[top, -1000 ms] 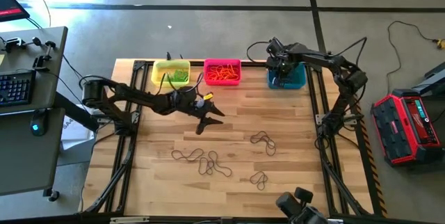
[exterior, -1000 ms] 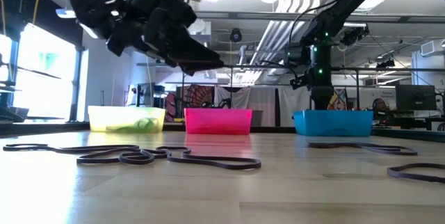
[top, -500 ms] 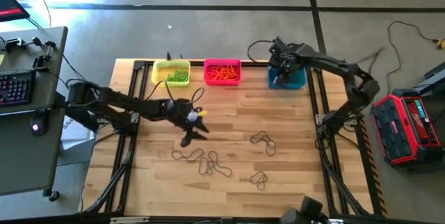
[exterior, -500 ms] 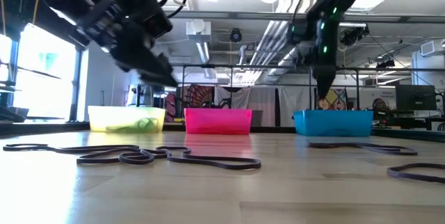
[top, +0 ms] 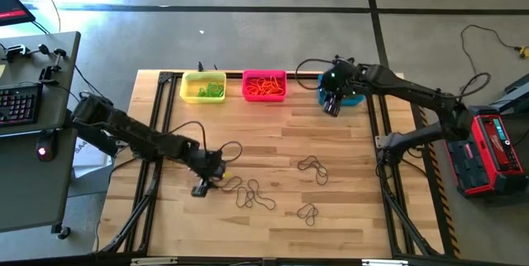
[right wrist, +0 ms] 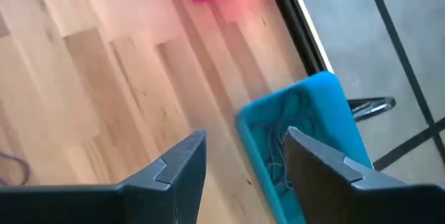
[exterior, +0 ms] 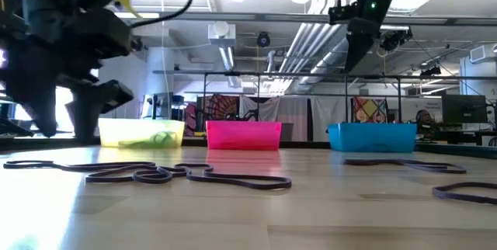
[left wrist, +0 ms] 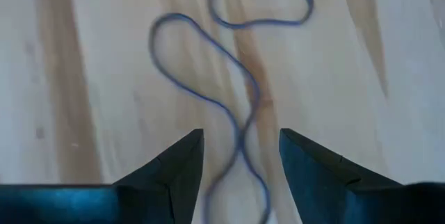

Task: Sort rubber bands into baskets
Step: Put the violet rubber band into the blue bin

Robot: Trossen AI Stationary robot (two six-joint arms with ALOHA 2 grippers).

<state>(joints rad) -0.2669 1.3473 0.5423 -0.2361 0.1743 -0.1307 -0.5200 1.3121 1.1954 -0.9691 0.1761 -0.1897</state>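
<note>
My left gripper (top: 201,188) is low over the table, at the left end of a cluster of dark rubber bands (top: 244,192). In the left wrist view it (left wrist: 241,151) is open, with one finger on either side of a dark band (left wrist: 236,106) that lies flat on the wood. My right gripper (top: 331,106) is open and empty, raised just in front of the teal basket (top: 354,94). That basket holds dark bands (right wrist: 285,147). The yellow basket (top: 203,87) holds green bands and the pink basket (top: 264,85) holds orange ones.
More dark bands lie at the table's middle right (top: 312,167) and near its front (top: 307,212). The three baskets stand in a row along the far edge. Black rails (top: 376,134) run along the table's sides. Bare wood lies between the baskets and the bands.
My left gripper has gone down and toward the table's near-left, from mid-air in front of the yellow basket to the left end of the dark band cluster. My right gripper has risen out of the teal basket and come a little toward the near edge.
</note>
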